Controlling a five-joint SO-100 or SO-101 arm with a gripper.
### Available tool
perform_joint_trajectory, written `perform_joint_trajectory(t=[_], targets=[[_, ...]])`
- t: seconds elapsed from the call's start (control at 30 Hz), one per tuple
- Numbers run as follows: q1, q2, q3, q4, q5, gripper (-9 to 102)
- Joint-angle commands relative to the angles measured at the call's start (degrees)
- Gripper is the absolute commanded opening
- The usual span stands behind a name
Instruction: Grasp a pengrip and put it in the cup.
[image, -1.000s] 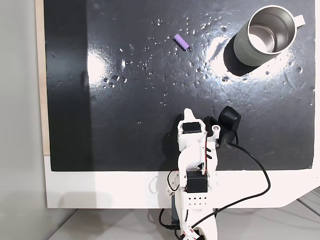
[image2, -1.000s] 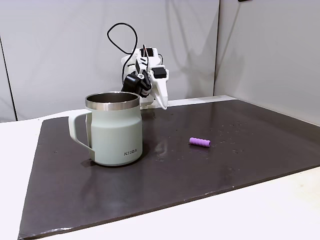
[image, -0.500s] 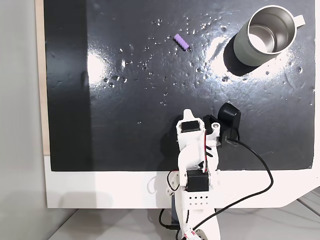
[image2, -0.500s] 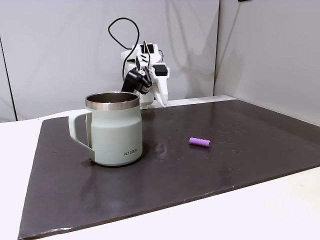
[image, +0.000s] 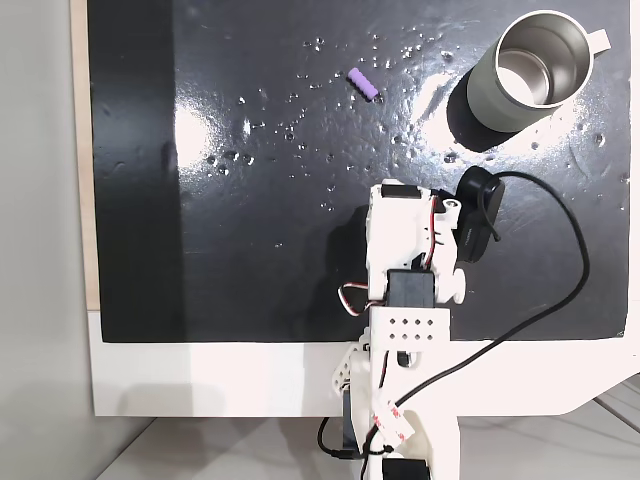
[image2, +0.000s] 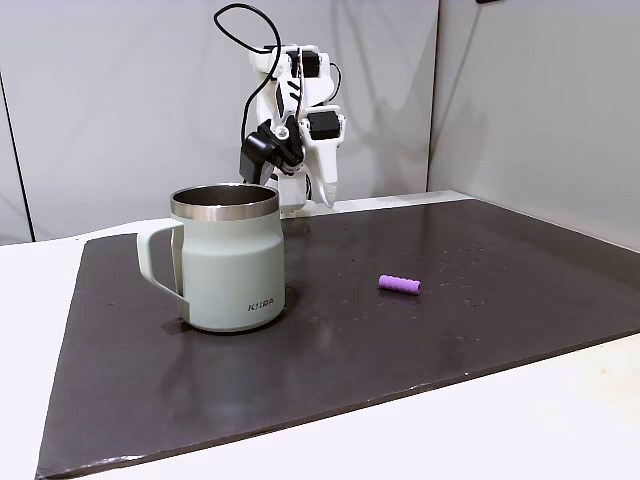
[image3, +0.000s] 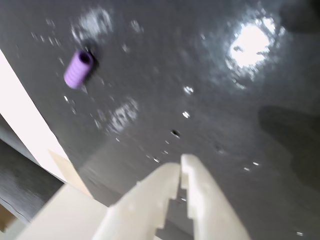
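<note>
Tabletop (image: 200, 250) w/ dark glossy mat, arm (image: 405, 290) at its near edge in the top fixed view. Cup (image: 530, 70) sits upright in the far right corner there, well apart from the arm. Fingers (image3: 181, 172) are pressed together, holding nothing, raised above the mat. Pengrip (image: 363, 85) lies flat on the mat, left of the cup. Step looks like the approach — next probably: spread fingers, reach fwd & down onto pengrip.
</note>
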Motion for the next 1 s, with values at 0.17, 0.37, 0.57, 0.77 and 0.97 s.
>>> perform_joint_trajectory(t=[0.17,0.37,0.57,0.77,0.97], targets=[[1.9,-22.0,-23.8,4.0,9.1,0],[-0.4,-34.1,-37.2,7.9,16.5,0],[-0.4,-45.4,-50.3,10.5,21.5,0],[-0.8,-55.2,-64.2,15.3,24.7,1],[-1.7,-59.8,-72.7,18.8,26.7,22]])
